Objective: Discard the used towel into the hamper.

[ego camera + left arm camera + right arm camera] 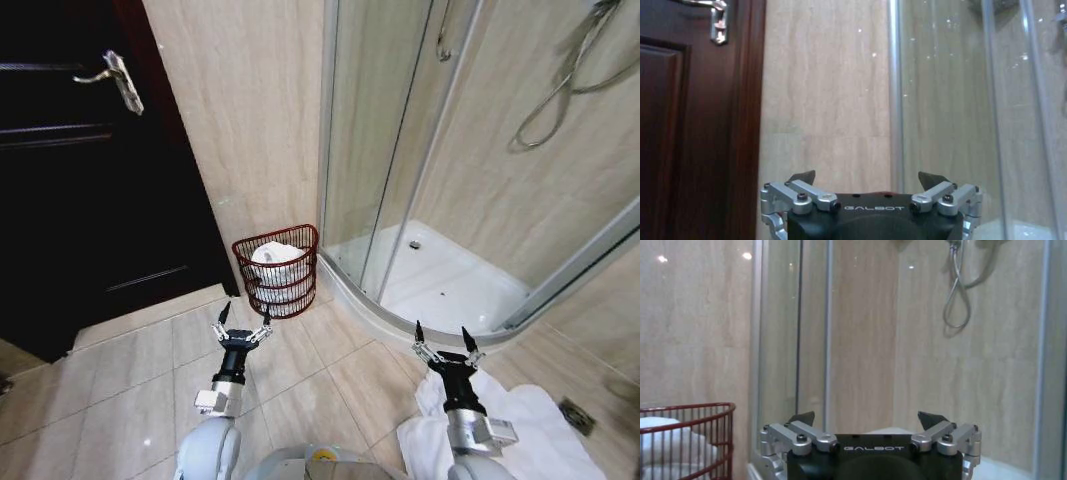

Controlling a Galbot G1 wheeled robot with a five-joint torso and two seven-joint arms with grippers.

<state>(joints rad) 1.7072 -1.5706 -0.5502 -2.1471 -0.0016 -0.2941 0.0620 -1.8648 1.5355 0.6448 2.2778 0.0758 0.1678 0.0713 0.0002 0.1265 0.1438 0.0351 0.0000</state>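
Head view puts your hamper [277, 271] at frame centre, white cloth inside, just above the left gripper [241, 317]; right gripper [444, 337] is farther. Both are spread, empty.

"GALBOT" on left gripper [867, 179] body; same on right gripper [867, 419].

You get even, bright indoor light; the door [70, 180] stays nearly black. Small glare specks dot the shower glass [940, 75] and wall tiles [700, 315]. Head view bends at its edges; wrist views look soft.
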